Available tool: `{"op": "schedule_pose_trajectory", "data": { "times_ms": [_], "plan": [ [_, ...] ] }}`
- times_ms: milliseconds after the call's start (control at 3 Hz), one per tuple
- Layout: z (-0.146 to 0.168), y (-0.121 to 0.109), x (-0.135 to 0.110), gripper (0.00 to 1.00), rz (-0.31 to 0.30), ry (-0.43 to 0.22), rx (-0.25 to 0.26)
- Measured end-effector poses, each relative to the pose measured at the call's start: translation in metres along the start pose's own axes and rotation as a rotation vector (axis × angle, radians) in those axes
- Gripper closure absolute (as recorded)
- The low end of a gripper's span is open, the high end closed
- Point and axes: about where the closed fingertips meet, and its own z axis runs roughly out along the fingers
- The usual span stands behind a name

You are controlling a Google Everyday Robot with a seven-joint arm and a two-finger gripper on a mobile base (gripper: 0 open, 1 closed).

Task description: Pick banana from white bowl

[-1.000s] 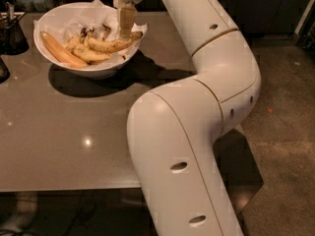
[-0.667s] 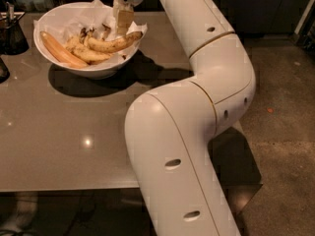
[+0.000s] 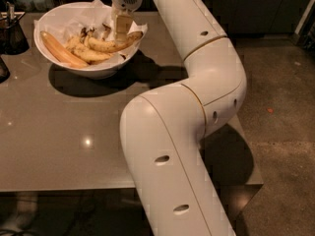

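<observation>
Gripper [image 3: 122,30] is down in the white bowl [image 3: 93,72], just above the banana [image 3: 104,45] approx mid-length. Banana lies atop the pile, tip poking over the rim on the arm's side. Can't tell whether it's clamped yet. I read this as the grasp step. Next: lower a little more and close on the banana, then lift straight up w/o dragging the orange-toned banana [image 3: 58,50] or paper [image 3: 96,9].

The gripper [image 3: 122,29] hangs at the right side of the white bowl [image 3: 96,73] on the grey table [image 3: 59,132] — directly over the banana [image 3: 105,45], which curves across shorter spotted bananas [image 3: 82,52].
</observation>
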Motion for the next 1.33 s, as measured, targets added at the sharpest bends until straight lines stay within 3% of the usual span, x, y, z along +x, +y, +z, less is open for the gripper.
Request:
{"op": "schedule_pose_trajectory", "data": {
  "times_ms": [333, 1333],
  "plan": [
    [0.013, 0.002, 0.0, 0.45, 0.01, -0.003, -0.022],
    [0.033, 0.005, 0.012, 0.43, 0.031, 0.015, -0.057]
  ]
}}
